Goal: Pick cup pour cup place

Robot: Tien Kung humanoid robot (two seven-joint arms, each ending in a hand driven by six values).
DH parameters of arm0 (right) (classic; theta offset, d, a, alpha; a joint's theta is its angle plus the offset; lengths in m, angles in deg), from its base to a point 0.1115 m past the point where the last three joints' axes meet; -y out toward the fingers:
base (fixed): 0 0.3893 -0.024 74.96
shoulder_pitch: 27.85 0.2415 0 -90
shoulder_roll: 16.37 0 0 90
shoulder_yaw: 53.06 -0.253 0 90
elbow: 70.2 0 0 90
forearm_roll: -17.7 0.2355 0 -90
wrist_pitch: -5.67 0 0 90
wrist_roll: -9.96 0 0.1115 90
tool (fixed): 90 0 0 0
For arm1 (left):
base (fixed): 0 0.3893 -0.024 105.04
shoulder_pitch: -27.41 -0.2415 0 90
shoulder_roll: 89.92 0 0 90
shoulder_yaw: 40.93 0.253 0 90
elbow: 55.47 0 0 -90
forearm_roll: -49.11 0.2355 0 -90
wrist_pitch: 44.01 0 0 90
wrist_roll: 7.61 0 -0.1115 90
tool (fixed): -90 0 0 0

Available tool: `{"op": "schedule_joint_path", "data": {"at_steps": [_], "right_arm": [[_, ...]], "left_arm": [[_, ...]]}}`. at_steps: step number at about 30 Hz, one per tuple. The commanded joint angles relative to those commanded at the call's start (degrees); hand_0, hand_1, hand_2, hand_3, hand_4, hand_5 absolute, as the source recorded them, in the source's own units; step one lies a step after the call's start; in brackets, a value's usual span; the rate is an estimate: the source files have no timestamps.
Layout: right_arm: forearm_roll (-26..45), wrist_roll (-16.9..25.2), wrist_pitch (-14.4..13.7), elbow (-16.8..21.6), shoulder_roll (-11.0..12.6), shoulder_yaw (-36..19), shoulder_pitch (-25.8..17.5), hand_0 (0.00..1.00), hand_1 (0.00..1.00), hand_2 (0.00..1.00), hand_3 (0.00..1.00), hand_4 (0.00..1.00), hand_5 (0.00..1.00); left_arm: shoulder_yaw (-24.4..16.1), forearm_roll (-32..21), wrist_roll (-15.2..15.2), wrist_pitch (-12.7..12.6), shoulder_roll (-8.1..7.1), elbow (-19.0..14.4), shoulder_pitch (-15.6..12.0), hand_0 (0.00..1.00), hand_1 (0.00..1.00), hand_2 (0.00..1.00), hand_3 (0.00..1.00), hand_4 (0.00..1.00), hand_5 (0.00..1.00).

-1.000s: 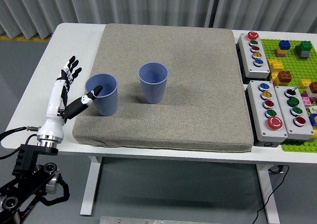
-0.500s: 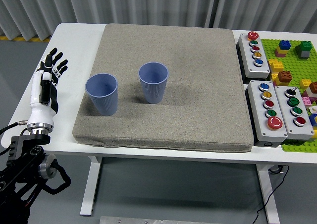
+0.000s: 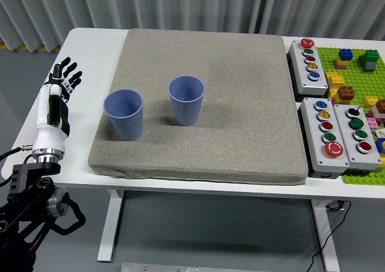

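wall: grey vertical blinds [image 3: 180, 4] | floor: grey [image 3: 210, 236] | furniture: white table [image 3: 96, 43] on white legs

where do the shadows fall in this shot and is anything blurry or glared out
Head view: soft, even light; the left cup and right cup cast faint shadows to their left on the grey mat. The mat shades a thin strip of the white table along its near edge. No blown-out glare. The left hand and the button boxes look sharp.
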Motion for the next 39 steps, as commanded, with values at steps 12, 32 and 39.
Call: {"op": "schedule_joint_path", "data": {"at_steps": [12,32,39], "right_arm": [[-0.2,0.0,0.0,0.0,0.0,0.0,-0.3,0.64,0.604,0.51,0.587,0.002,0.002],[-0.1,0.0,-0.1,0.0,0.0,0.0,-0.3,0.64,0.604,0.51,0.588,0.002,0.002],[0.1,0.1,-0.1,0.0,0.0,0.0,-0.3,0.64,0.604,0.51,0.588,0.002,0.002]], "left_arm": [[0.3,0.3,-0.1,-0.1,0.0,0.0,-0.2,0.802,0.788,0.87,0.896,0.849,0.998],[0.5,1.4,-0.7,-0.9,0.01,-0.2,-0.1,0.802,0.788,0.87,0.894,0.848,0.998],[0.4,1.4,-0.7,-0.9,0.01,-0.4,-0.1,0.802,0.788,0.871,0.893,0.848,0.998]]}}
